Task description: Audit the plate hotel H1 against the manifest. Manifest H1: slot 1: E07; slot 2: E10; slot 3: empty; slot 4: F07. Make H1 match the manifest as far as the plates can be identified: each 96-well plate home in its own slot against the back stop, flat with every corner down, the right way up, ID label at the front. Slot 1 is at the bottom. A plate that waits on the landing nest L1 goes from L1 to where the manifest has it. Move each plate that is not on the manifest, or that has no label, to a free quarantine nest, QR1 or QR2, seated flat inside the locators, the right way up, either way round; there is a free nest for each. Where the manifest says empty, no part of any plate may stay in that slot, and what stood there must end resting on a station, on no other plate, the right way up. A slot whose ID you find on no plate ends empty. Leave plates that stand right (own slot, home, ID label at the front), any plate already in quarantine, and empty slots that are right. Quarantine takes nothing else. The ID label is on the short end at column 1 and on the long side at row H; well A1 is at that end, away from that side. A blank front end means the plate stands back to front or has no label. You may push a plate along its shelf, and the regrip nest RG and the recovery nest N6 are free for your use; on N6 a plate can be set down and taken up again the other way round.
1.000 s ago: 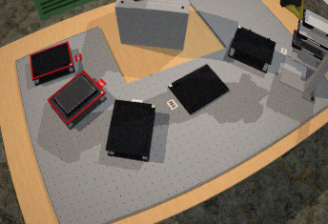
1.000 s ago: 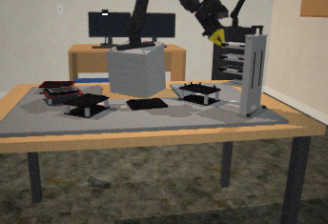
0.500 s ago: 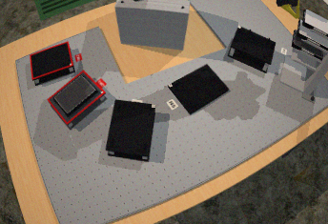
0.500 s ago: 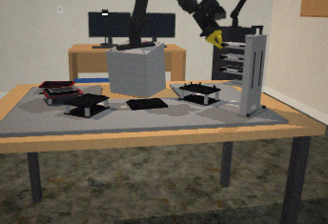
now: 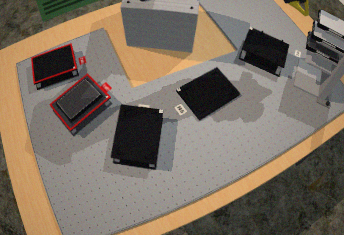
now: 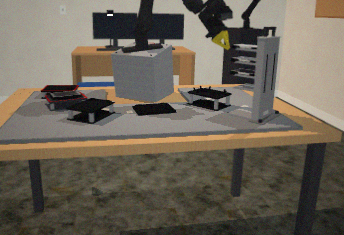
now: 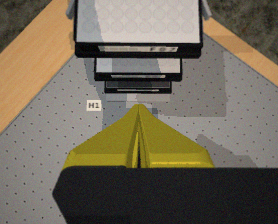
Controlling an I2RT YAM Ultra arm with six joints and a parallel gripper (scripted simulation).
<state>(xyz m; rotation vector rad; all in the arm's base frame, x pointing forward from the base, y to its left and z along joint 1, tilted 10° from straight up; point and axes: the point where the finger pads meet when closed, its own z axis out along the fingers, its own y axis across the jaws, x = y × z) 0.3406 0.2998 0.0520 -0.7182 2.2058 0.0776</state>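
The plate hotel H1 (image 5: 309, 80) (image 6: 265, 79) stands at the table's right edge, with its H1 tag (image 7: 93, 105) on the mat in front. In the wrist view the top plate (image 7: 138, 20) shows a pale well face and a label strip on its front end (image 7: 137, 49); the ID is too blurred to read. Two lower plates (image 7: 137, 66) (image 7: 137, 85) show stepped beneath it. My gripper (image 7: 138, 111) (image 5: 300, 5) (image 6: 220, 39), with yellow fingers, is shut and empty. It hangs in the air in front of the hotel, near its top, pointing at it.
Two red-framed quarantine nests lie at the left: the far one (image 5: 52, 63) looks bare, the near one (image 5: 79, 100) holds a grey plate. Three black nests (image 5: 136, 135) (image 5: 208, 93) (image 5: 263, 50) lie across the mat. The arm's grey pedestal (image 5: 160, 24) stands at the back.
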